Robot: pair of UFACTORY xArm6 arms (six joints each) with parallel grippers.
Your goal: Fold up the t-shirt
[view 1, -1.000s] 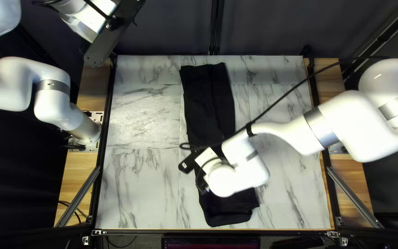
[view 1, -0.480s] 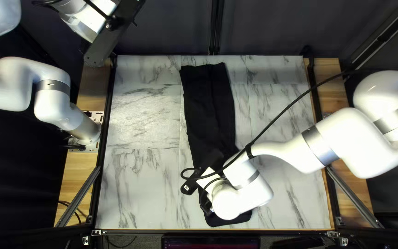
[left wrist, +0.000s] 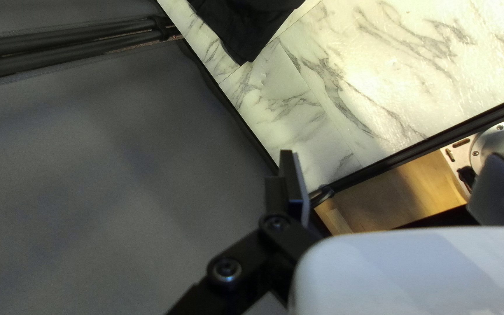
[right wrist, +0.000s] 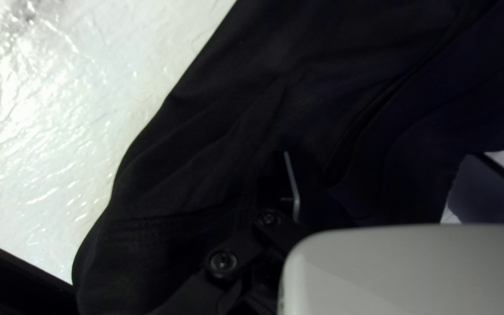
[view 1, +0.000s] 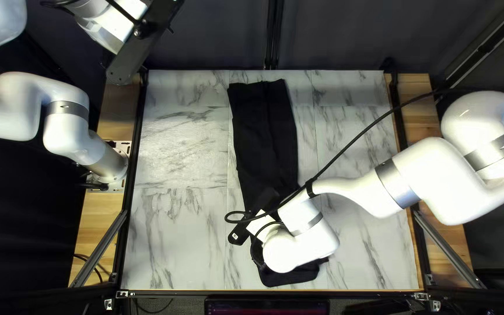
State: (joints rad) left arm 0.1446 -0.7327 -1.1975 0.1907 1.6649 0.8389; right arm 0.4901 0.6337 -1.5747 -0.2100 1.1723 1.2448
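The black shirt (view 1: 263,134) lies as a long narrow strip from near the table's far edge toward its near edge. My right gripper (view 1: 241,232) is over the strip's near part, its fingertips hidden by the arm. In the right wrist view my right gripper (right wrist: 389,186) stands open above the dark cloth (right wrist: 205,146), with a fold ridge running ahead; contact cannot be told. My left gripper (view 1: 132,49) is raised at the far left corner. In the left wrist view the left gripper (left wrist: 395,186) is open and holds nothing, with the shirt's far end (left wrist: 243,29) well ahead.
Marble-patterned table surface (view 1: 176,233) shows on both sides of the shirt. A black cable (view 1: 368,131) loops along my right arm. Dark frame rails (view 1: 129,192) edge the table, with a dark curtain (view 1: 339,35) behind it.
My right arm has come down toward the table's near edge over the shirt, then shifted slightly left and back. My left arm and the shirt's far part look unmoved.
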